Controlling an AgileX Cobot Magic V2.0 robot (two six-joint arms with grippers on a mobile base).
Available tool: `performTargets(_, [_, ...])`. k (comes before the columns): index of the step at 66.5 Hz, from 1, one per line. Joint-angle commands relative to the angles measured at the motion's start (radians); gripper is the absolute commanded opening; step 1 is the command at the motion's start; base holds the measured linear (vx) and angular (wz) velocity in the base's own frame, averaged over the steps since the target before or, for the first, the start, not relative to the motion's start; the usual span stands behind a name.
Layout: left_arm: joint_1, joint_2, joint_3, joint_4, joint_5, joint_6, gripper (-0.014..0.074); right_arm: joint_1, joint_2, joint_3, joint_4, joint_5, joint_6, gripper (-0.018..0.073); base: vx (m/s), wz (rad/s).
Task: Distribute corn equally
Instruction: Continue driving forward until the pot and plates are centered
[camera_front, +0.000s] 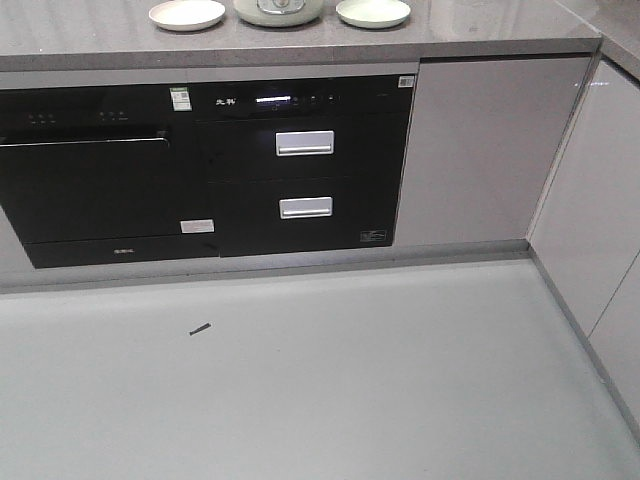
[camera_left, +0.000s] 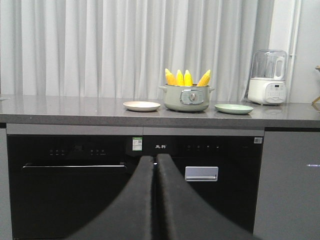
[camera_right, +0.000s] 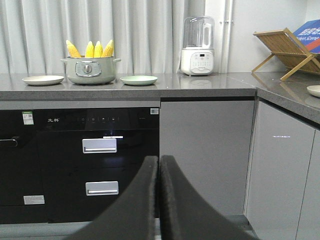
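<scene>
Atop the grey stone countertop (camera_front: 480, 30), front view: pale green pot (camera_front: 279, 10) between two round plates (camera_front: 187, 13). Left wrist: black left gripper (camera_left: 155, 162) pressed together, empty; bright yellow corn cobs (camera_left: 186, 78) upright in the pot, far ahead. Right wrist: black right gripper (camera_right: 159, 161) likewise; corn cobs far up-left.

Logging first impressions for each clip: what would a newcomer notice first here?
Four yellow corn cobs stand upright in a pale green pot on the grey counter, between a cream plate and a green plate. The left gripper and right gripper are both shut, facing the black appliances below.
</scene>
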Motion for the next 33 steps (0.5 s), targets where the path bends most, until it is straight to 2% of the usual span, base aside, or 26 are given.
performTargets(1, [-0.001,-0.017,0.015,-0.01,-0.074,-0.007,-0.0006,-0.001,-0.004,0.007,-0.001,-0.075,-0.01,-0.0003,0.1,-0.05])
performTargets(33, [-0.001,-0.017,0.015,-0.01,-0.074,-0.007,-0.0006,-0.001,-0.004,0.007,-0.001,-0.075,-0.01,-0.0003,0.11,0.0])
